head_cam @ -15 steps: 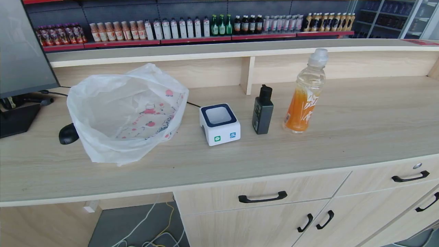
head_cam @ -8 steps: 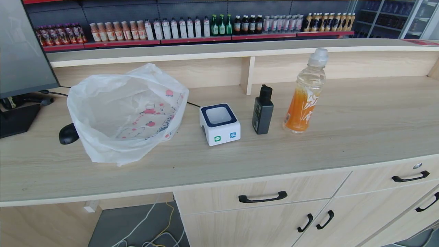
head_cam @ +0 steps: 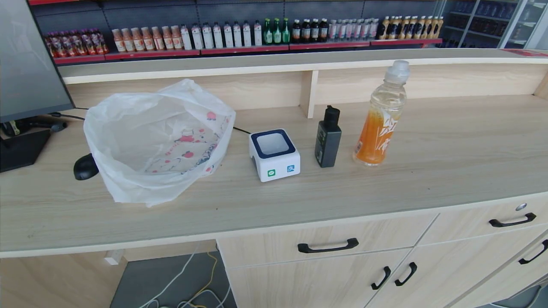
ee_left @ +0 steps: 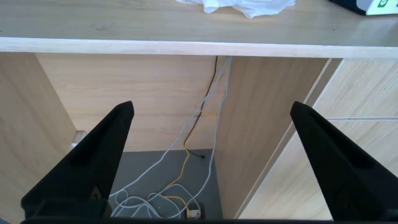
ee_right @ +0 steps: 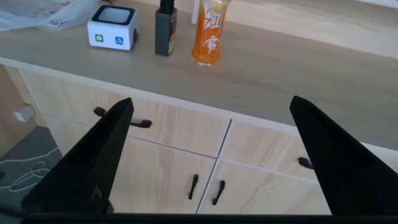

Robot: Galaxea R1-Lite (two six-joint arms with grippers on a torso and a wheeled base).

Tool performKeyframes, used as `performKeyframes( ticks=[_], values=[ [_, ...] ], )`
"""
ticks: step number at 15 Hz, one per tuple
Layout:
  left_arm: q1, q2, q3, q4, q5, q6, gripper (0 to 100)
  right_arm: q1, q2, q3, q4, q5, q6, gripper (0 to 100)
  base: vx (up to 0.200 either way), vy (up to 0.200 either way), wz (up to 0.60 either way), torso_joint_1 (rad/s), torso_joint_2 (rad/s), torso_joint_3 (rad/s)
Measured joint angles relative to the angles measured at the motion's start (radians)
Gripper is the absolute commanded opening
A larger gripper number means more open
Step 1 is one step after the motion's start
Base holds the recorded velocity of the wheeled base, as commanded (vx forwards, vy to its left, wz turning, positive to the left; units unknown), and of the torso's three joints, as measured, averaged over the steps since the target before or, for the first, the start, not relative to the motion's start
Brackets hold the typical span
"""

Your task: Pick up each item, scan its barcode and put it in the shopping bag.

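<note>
Orange drink bottle [head_cam: 381, 124]: upright (long axis vert.) on counter [head_cam: 449, 145], just beside dark bottle [head_cam: 328, 139], scanner [head_cam: 274, 154] then shopping bag [head_cam: 150, 141] to its left; sits above & ahead of R gripper [ee_right: 211, 99], jaws spread, empty, likely nearer than L gripper [ee_left: 212, 104], also spread.

A shop checkout: shelves [head_cam: 244, 50] of bottled drinks [head_cam: 218, 35] line the back wall, and the wooden tabletop [head_cam: 449, 149] carries a barcode scanner [head_cam: 274, 155], a monitor [head_cam: 25, 60] and a shopping bag [head_cam: 150, 141].
</note>
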Motion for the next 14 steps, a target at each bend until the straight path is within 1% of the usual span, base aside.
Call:
performKeyframes(
  ticks=[3,6,9,12,14],
  values=[
    [0.0,0.0,0.0,0.0,0.0,0.0,100,0.026,0.088,0.0,-0.007,0.013,-0.021,100,0.0,0.0,0.0,0.0,0.0,0.0],
    [-0.001,0.0,0.0,0.0,0.0,0.0,100,0.096,0.14,0.033,-0.008,0.015,-0.033,100,0.0,0.0,0.0,0.0,0.0,0.0],
    [-0.001,0.0,0.0,0.0,0.0,0.0,100,0.219,0.186,0.084,-0.008,0.014,-0.033,100,0.0,0.0,0.0,0.0,0.0,0.0],
    [0.0,0.0,0.0,0.0,0.0,0.0,100,0.293,0.256,0.098,-0.035,0.014,-0.031,100,0.0,0.0,0.0,0.0,0.0,0.0],
    [0.0,0.0,0.0,0.0,0.0,0.0,100,0.407,0.322,0.079,-0.109,0.014,-0.019,100,0.0,0.0,0.0,0.0,0.0,0.0]
  ],
)
